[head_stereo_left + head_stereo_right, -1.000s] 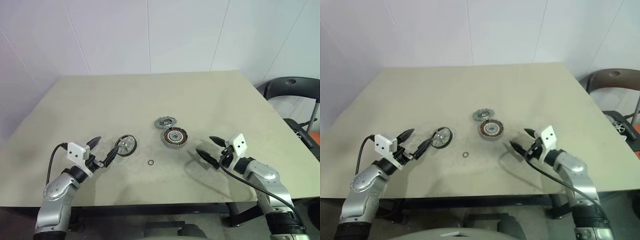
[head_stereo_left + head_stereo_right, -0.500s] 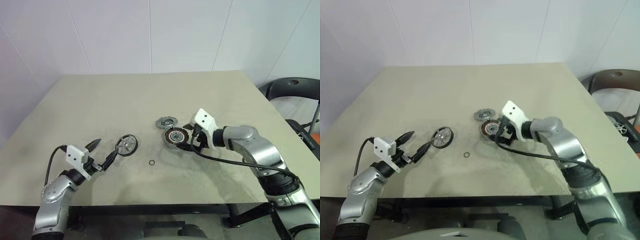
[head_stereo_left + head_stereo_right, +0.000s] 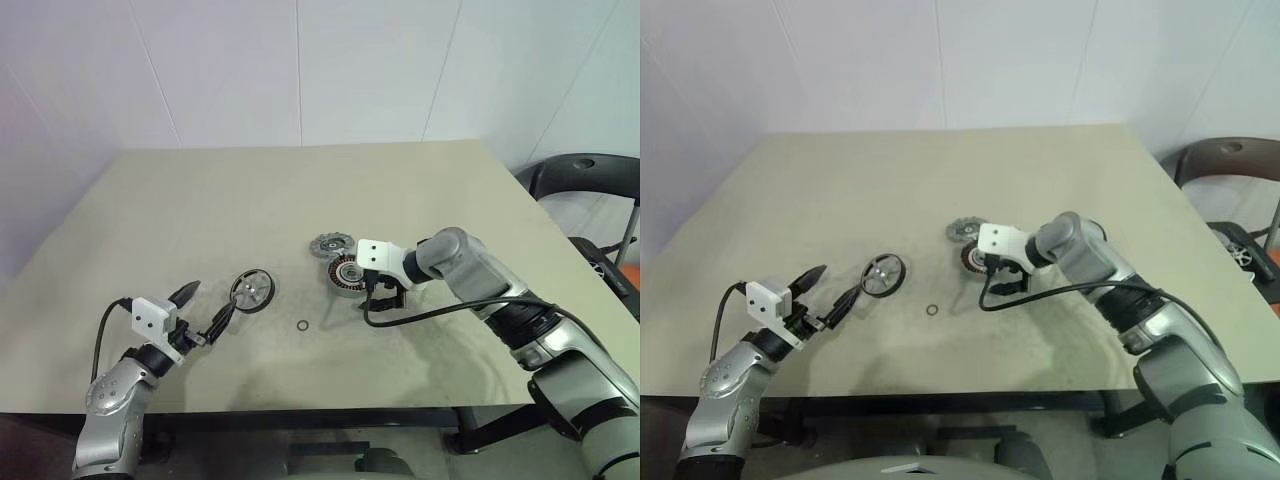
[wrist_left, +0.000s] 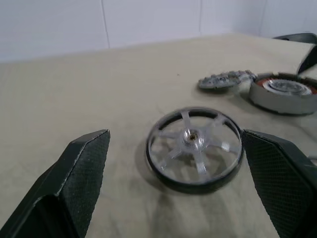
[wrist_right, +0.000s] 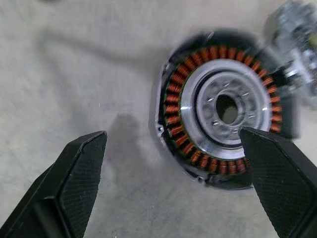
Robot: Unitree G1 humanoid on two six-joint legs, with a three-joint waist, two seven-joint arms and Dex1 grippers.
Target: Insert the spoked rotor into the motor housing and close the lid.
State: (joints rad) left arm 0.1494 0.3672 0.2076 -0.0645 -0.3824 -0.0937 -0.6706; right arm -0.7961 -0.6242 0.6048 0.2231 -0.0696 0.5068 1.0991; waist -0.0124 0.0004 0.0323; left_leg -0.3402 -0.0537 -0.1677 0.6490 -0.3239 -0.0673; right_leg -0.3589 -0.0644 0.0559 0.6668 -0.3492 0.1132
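Observation:
The spoked rotor (image 3: 252, 291) lies tilted on the table, a black ring with silvery spokes (image 4: 195, 148). My left gripper (image 3: 209, 303) hovers level just short of it, open, nothing between its fingers (image 4: 84, 168). The motor housing (image 3: 345, 275) with copper windings (image 5: 225, 106) sits at the table's middle. The grey holed lid (image 3: 331, 244) lies just behind it, touching its rim. My right gripper (image 3: 385, 295) points down at the housing's right side, open and empty; one finger (image 5: 277, 163) overlaps the housing's edge in the right wrist view.
A tiny thin ring (image 3: 302, 325) lies on the beige table (image 3: 200, 210) between rotor and housing, nearer the front. A dark chair (image 3: 585, 175) stands beyond the table's right edge. A white wall rises behind the table.
My right arm swung in from the table's front right to the housing and tipped its gripper downward. The left arm and all the parts stayed put.

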